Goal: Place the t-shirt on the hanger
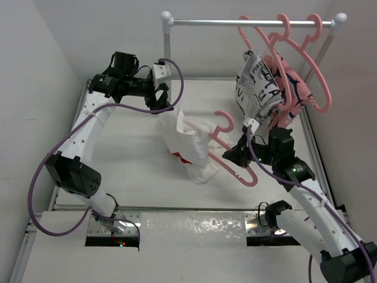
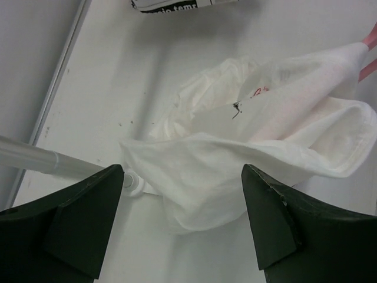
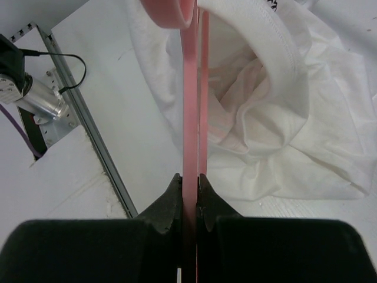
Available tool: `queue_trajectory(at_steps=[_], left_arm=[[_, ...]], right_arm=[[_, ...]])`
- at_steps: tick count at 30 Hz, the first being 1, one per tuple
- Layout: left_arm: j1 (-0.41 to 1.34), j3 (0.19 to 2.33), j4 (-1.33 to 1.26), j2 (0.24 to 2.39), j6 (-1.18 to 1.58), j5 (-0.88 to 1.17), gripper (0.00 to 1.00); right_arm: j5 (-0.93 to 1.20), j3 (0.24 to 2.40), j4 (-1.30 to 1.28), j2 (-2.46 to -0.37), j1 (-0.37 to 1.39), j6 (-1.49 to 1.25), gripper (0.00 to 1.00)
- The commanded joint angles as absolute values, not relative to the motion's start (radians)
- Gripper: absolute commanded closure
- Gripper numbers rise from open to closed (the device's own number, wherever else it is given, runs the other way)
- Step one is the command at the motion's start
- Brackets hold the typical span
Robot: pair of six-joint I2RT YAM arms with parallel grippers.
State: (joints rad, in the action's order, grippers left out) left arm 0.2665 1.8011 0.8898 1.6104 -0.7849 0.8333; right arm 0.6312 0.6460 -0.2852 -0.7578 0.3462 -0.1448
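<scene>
your right claw [image 3: 189, 184] is clamped on the salmon-pink hanger [image 1: 247, 175], whose far arm runs inside the white t-shirt [image 1: 188, 144], bunched over the middle of the bench [image 1: 129, 171]. your left claw [image 2: 182, 174] stands with its jaws wide apart at the shirt's far edge, cloth showing between them, near the rack [image 1: 168, 47].

The t-shirt [image 1: 188, 141] at frame centre is soft, matt white cloth, crumpled, with stitched hems. The hanger [image 3: 189, 118] is smooth salmon-pink plastic with a slight sheen. Along the top, the rack [image 1: 247, 23] has a shiny metal bar. The table [image 1: 129, 165] looks matt white. The left gripper [image 2: 182, 177] has dull black plastic fingers [image 2: 82, 230].
</scene>
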Motion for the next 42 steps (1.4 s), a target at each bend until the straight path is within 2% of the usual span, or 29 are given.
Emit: queue_trajectory(at_steps=[1, 5, 7, 11, 14, 19, 24, 26, 27, 28, 29, 33, 37, 42], left_arm=[[0.313, 1.825, 0.957, 1.592, -0.9, 0.848, 0.22], [0.5, 1.832, 1.069, 1.549, -1.028, 0.677, 0.23], [0.581, 1.81, 1.066, 1.513, -1.026, 0.678, 0.23], [0.613, 1.796, 1.023, 1.496, -0.936, 0.753, 0.16], [0.684, 1.728, 0.971, 1.493, -0.945, 0.639, 0.15], [0.693, 1.638, 0.91, 1.538, -1.025, 0.473, 0.15], [0.692, 1.69, 0.888, 1.608, -1.066, 0.463, 0.15], [0.687, 1.694, 0.887, 1.621, -1.084, 0.446, 0.29], [0.689, 1.687, 0.887, 1.629, -1.095, 0.439, 0.5], [0.687, 1.68, 0.903, 1.631, -1.109, 0.434, 0.56], [0.687, 1.671, 0.919, 1.637, -1.139, 0.434, 0.68], [0.687, 1.692, 1.018, 1.648, -1.164, 0.512, 0.93], [0.687, 1.715, 1.039, 1.612, -1.105, 0.703, 0.95], [0.689, 1.686, 1.046, 1.574, -1.022, 0.813, 1.0]], right_arm=[[0.684, 0.712, -0.275, -0.767, 0.344, -0.095, 1.0], [0.684, 0.71, -0.269, -0.785, 0.344, -0.086, 1.0], [0.683, 0.71, -0.259, -0.796, 0.345, -0.089, 1.0], [0.686, 0.695, -0.22, -0.802, 0.344, -0.098, 1.0], [0.702, 0.672, -0.167, -0.799, 0.344, -0.135, 1.0], [0.744, 0.66, -0.124, -0.784, 0.345, -0.158, 1.0], [0.796, 0.657, -0.126, -0.788, 0.344, -0.152, 1.0], [0.816, 0.653, -0.117, -0.788, 0.344, -0.149, 1.0], [0.822, 0.652, -0.109, -0.788, 0.344, -0.149, 1.0], [0.83, 0.653, -0.104, -0.788, 0.344, -0.15, 1.0], [0.833, 0.655, -0.097, -0.79, 0.345, -0.147, 1.0], [0.833, 0.663, -0.072, -0.805, 0.345, -0.127, 1.0], [0.813, 0.705, -0.126, -0.868, 0.344, -0.04, 1.0], [0.763, 0.765, -0.149, -0.926, 0.344, 0.061, 1.0]])
